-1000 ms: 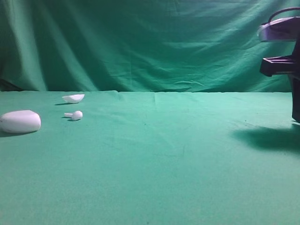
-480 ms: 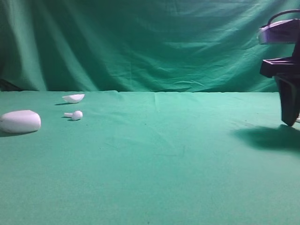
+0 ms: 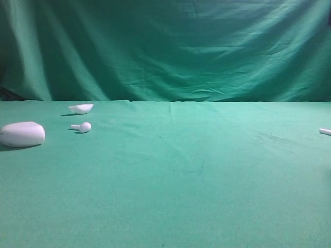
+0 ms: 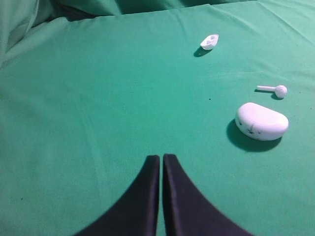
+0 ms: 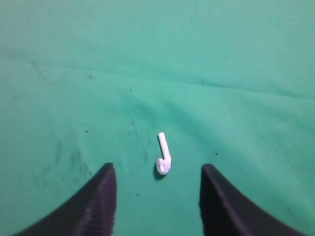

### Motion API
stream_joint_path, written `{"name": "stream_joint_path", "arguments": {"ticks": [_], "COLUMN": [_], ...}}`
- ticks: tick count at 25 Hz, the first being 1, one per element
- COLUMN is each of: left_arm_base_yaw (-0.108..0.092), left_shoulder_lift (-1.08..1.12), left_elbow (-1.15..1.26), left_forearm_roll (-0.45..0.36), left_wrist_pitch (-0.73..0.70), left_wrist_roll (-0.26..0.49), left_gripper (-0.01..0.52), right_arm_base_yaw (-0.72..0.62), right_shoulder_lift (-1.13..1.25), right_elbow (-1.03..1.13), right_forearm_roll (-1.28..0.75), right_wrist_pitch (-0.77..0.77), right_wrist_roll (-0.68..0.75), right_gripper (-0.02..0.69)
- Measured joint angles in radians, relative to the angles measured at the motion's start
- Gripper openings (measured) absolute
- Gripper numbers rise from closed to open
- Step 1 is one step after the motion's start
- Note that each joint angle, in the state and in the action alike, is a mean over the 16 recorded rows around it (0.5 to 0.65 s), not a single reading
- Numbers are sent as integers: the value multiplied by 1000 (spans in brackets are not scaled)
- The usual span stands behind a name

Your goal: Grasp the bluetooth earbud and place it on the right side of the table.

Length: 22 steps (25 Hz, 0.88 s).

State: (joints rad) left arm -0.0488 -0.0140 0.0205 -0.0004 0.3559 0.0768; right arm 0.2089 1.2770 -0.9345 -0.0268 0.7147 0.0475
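Note:
The bluetooth earbud (image 3: pixel 325 132) lies on the green table (image 3: pixel 181 186) at the far right edge of the exterior view. In the right wrist view the earbud (image 5: pixel 164 156) lies on the cloth, head toward the camera, stem pointing away. My right gripper (image 5: pixel 157 168) is open and empty, hovering above it, with the earbud just ahead of the gap between the jaws. The right gripper is out of the exterior view. My left gripper (image 4: pixel 161 158) is shut and empty over bare cloth at the left.
At the far left lie the white oval case (image 3: pixel 21 134), the twin earbud (image 3: pixel 83 126) and a small white shell-shaped piece (image 3: pixel 81 108). The left wrist view shows the case (image 4: pixel 261 121), the twin (image 4: pixel 275 90) and the shell piece (image 4: pixel 210 41).
The right arm, at the exterior view's right edge before, has moved out of that view. The earbud now lies free on the cloth at the far right.

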Motion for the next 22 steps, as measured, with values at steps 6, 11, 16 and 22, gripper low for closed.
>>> {"name": "stream_joint_path", "arguments": {"ticks": [6,11,16,22], "left_arm_base_yaw": [0,0,0,0], "left_shoulder_lift": [0,0,0,0], "left_elbow": [0,0,0,0], "left_forearm_roll": [0,0,0,0], "left_wrist_pitch": [0,0,0,0], "left_wrist_roll": [0,0,0,0], "left_gripper": [0,0,0,0], "right_arm_base_yaw": [0,0,0,0], "right_shoulder_lift": [-301,-542,-760,-991], "right_elbow": [42,118,215,306], "right_forearm_roll": [21,32,52,86], "right_wrist_pitch": [67,97,99,82], "right_wrist_roll": [-1,-4,-7,-10], "right_gripper": [60,3,0,0]}}
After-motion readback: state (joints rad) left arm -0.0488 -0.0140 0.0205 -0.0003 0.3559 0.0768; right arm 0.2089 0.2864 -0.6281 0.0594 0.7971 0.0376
